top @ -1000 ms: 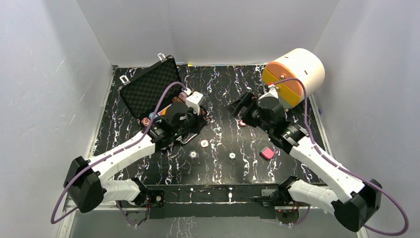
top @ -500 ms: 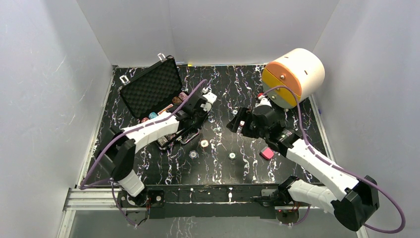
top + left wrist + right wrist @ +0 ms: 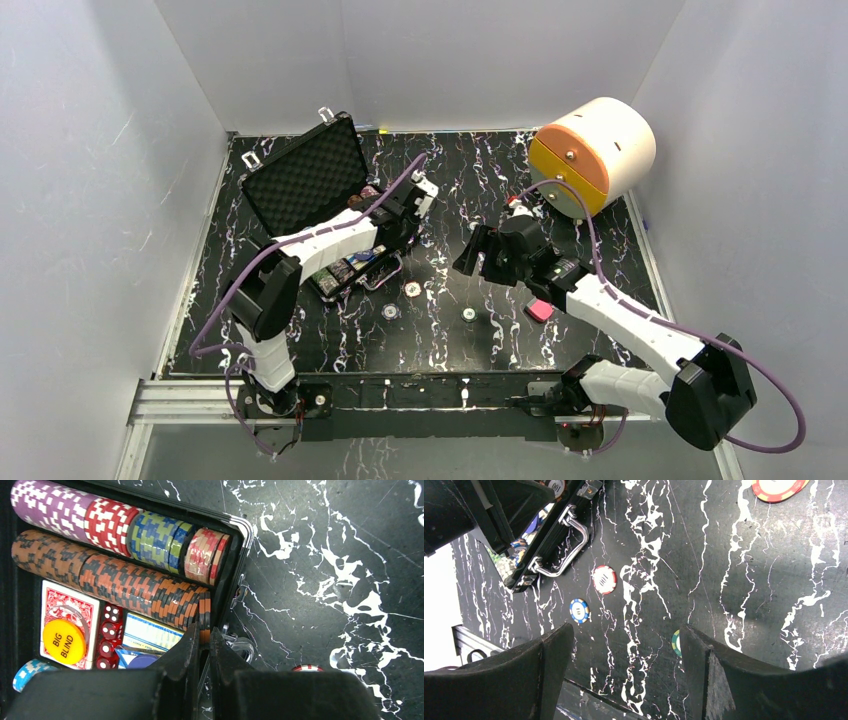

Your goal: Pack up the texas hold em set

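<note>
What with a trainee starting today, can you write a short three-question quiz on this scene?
1. True or false: the case has its lid raised.
2. What lies on the red-backed card deck? A) the yellow BIG BLIND button B) a spoon C) a marble
3. Fill in: the left gripper is shut; the right gripper is ____.
Key: 1 true; 2 A; 3 open.
</note>
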